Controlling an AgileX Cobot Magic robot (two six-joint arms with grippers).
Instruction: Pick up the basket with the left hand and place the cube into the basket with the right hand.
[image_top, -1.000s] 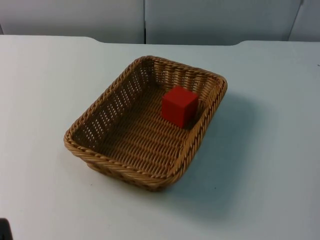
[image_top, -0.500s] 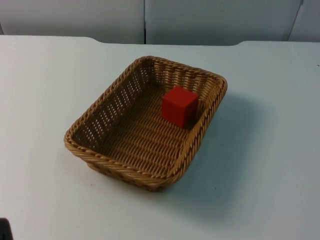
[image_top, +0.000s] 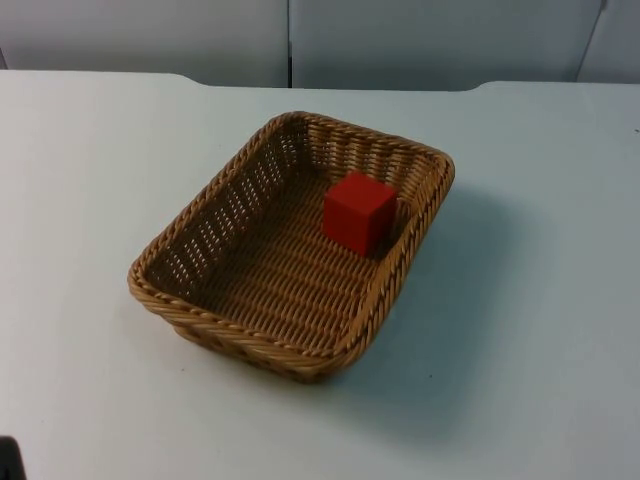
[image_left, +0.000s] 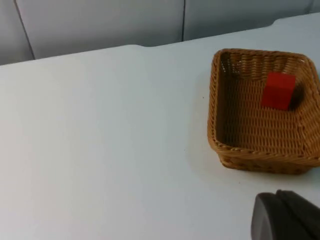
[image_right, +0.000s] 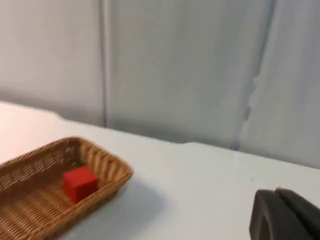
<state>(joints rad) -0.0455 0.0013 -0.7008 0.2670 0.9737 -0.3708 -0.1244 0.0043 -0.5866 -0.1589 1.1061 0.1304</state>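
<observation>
Far from both pincers, whose opening I cannot tell, the red cube (image_top: 359, 212) sits inside the basket (image_top: 250, 340) on the table (image_top: 90, 180), so a clumsy bump from the left pincer (image_left: 285, 217) or the right pincer (image_right: 282, 215) could tip it out.

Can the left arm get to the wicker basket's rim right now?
Probably yes. The wicker basket sits on open white table with nothing between it and the left end effector; the red cube lies inside, near the far wall.
</observation>
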